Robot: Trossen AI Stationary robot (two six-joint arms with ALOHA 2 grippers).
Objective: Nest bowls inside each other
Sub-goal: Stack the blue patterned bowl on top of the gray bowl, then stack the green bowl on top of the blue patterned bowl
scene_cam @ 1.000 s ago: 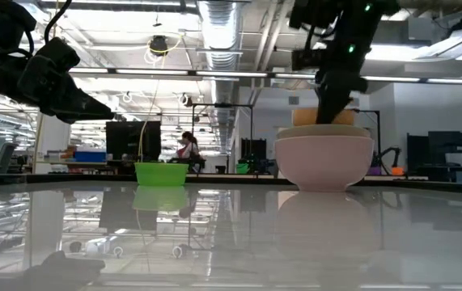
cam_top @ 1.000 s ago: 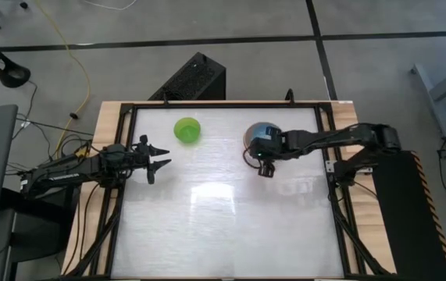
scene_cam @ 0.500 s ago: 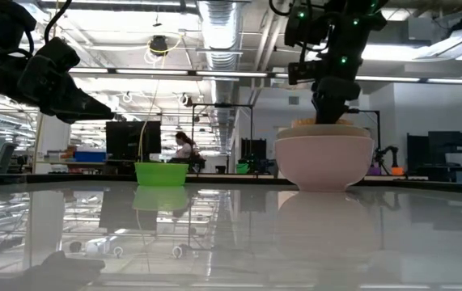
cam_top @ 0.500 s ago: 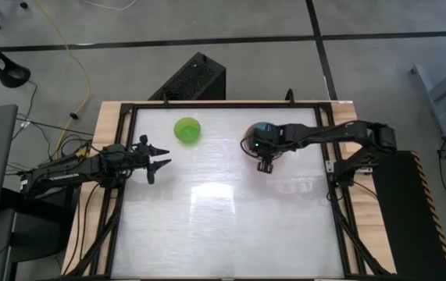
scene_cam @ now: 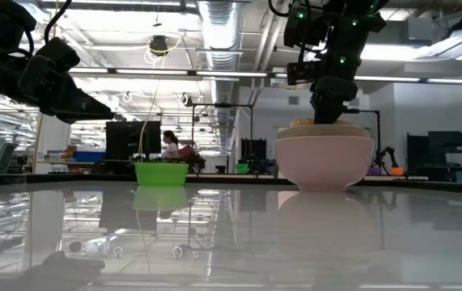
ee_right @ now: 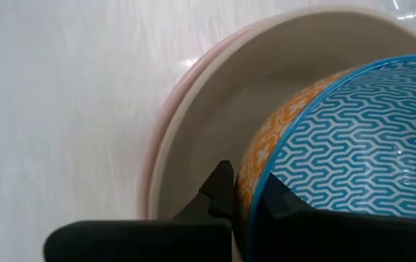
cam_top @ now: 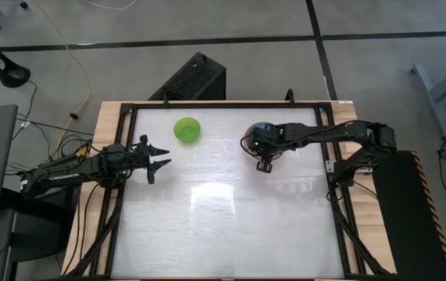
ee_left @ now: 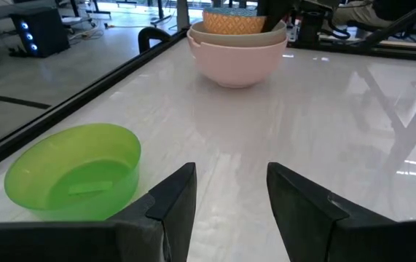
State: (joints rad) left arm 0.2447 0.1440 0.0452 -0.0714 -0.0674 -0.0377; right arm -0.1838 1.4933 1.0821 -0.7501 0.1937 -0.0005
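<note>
A bowl with a blue zigzag pattern inside and an orange outside point(ee_right: 353, 138) sits low inside a cream-white bowl point(ee_right: 215, 124). The cream-white bowl is nested in a salmon-pink bowl point(scene_cam: 324, 162) standing on its base at the table's far right. My right gripper point(ee_right: 245, 182) comes down over this stack point(cam_top: 263, 134) and is shut on the patterned bowl. A bright-green bowl point(cam_top: 187, 130) stands alone on its base at the far left. My left gripper point(cam_top: 158, 161) waits open at the table's left edge, near the green bowl point(ee_left: 73, 175). My right gripper pinches the patterned bowl's rim point(ee_right: 255, 156), with one finger point(ee_right: 218, 191) outside the wall and the other inside. The fingers come steeply from above, slanting from the table's right. The bowl sits down inside the cream-white bowl. Whether its base rests there is hidden.
A black frame point(cam_top: 125, 156) runs around the white tabletop. The middle and near half of the table point(cam_top: 223, 226) hold nothing. A person shows in the room far behind the table in the low view.
My right gripper has sunk a little and shifted toward the table's left, rolling slightly. It has taken the patterned bowl from above the cream-white bowl's rim down into it. It has kept still for the last half second.
</note>
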